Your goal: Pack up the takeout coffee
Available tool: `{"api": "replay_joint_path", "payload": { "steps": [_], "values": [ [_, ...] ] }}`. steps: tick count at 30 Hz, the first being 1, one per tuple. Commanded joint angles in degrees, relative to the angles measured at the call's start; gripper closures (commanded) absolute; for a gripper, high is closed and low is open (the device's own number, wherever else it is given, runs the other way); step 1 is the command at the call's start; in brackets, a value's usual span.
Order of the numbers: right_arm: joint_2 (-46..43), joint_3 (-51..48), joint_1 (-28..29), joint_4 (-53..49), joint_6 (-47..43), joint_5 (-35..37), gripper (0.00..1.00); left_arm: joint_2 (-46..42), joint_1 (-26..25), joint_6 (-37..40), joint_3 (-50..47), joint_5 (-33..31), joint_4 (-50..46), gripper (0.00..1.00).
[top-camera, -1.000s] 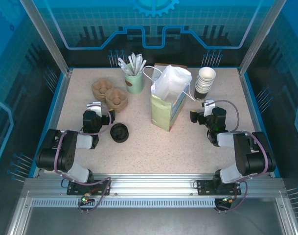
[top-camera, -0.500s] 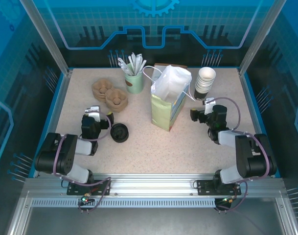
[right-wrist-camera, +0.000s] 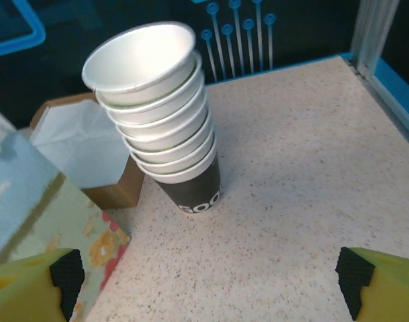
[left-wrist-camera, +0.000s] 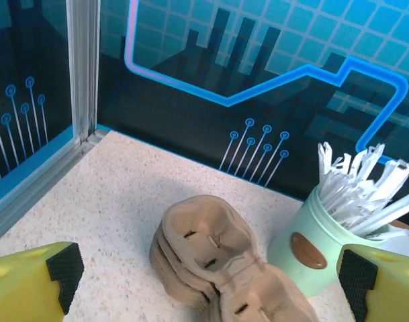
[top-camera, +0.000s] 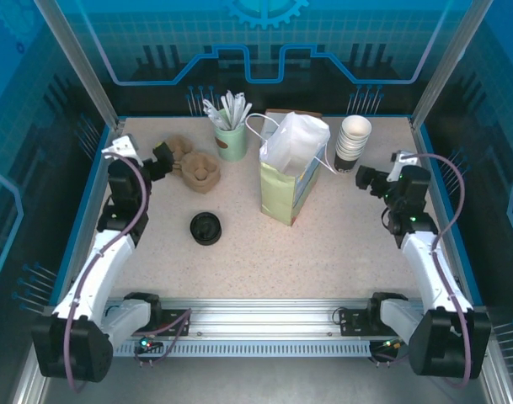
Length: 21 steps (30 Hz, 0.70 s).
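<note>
The takeout coffee [top-camera: 205, 228] stands well left of the paper bag [top-camera: 285, 189], unpacked, so the whole job remains. The bag's mouth seems stuffed with white paper. Both sets of jaws gape wide and empty: the left gripper [top-camera: 160, 158] far left of the bag, the right gripper [top-camera: 366, 179] right of it. A second ago both sat lower, nearer the cup; they have since reached outward.

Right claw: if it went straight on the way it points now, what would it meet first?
Probably the stack of lidless cups, standing just ahead of the open right claw, slightly off centre; depth is unclear.
</note>
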Motion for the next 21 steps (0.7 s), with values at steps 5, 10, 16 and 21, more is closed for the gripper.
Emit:
{"api": "replay_joint_path", "payload": {
  "steps": [5,10,16,21],
  "values": [
    [2.51,19.97,-1.72,-27.88,6.57,-7.41,0.00,-0.35,-0.70,-8.15,11.55,12.37,-30.12,0.01],
    [9.86,32.60,-1.07,-36.72,7.51,-11.95,0.07,1.62,-1.14,-7.40,17.51,16.70,-40.41,0.01],
    [21.62,45.68,2.31,-45.03,7.43,-6.62,0.15,3.23,-2.18,-3.92,20.04,21.05,-46.60,0.01],
    [30.19,54.89,3.60,-49.92,7.24,-2.13,0.18,4.35,-2.53,-2.07,19.56,22.90,-47.42,0.01]
  ]
}}
